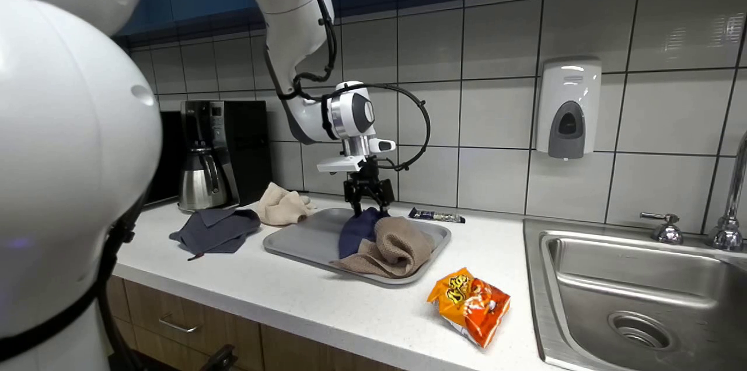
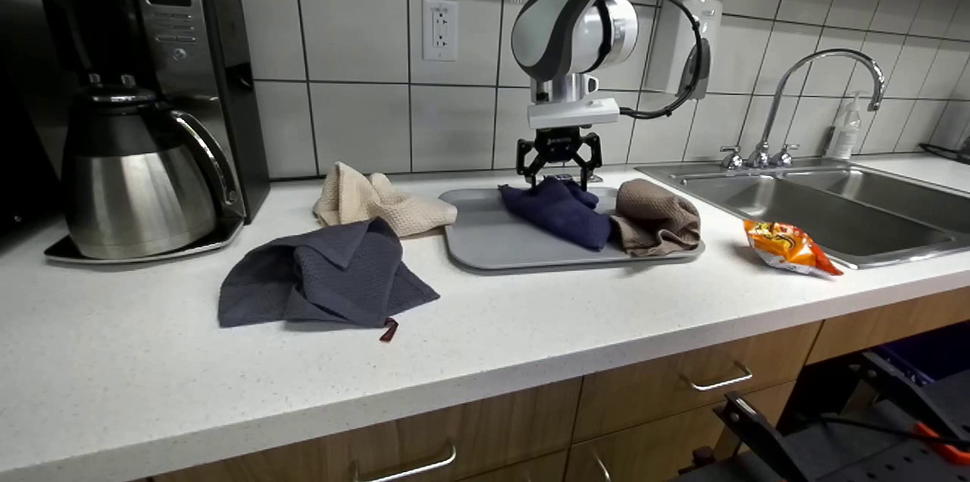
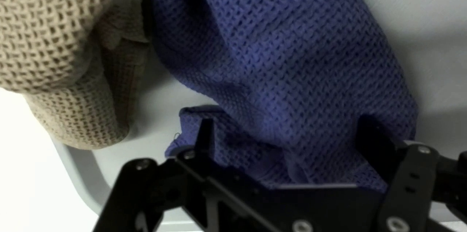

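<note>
Two fingers (image 3: 381, 148) stood apart at one end of the navy cloth (image 3: 292, 60), which stretched toward the brown cloth (image 2: 658, 217).

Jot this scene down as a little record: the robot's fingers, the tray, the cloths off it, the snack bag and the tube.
Fingers: open, astride part of the navy cloth
Tray: gray, bearing the navy cloth and a brown cloth
Cloths off tray: beige cloth and charcoal cloth, on its coffee maker side
Snack bag: mostly orange, on the counter beside the sink
Tube: lying between tray and tiled wall
</note>
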Controlling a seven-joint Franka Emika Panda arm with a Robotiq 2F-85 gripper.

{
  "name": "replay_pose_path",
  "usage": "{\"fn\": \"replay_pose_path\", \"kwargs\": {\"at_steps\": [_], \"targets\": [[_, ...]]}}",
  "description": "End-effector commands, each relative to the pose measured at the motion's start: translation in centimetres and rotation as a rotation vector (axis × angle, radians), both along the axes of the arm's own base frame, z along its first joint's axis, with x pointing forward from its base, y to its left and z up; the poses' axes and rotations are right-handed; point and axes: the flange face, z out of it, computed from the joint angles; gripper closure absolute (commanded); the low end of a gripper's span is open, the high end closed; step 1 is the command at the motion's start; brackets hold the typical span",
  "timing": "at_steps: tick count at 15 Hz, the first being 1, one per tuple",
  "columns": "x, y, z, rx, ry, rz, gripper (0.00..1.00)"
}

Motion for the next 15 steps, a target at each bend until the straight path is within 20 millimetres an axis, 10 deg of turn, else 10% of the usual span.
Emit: {"fn": "replay_pose_path", "kwargs": {"at_steps": [1,6,7,15], "targets": [[1.43,0.08,-0.26,0.018,0.001,0.001,0.0],[1.73,0.15,-0.88,0.024,0.005,-0.004,0.0],[1.71,0.15,-0.92,0.025,0.006,-0.006,0.25],[1.34,-0.14,-0.27,0.028,-0.001,-0.016,0.81]]}}
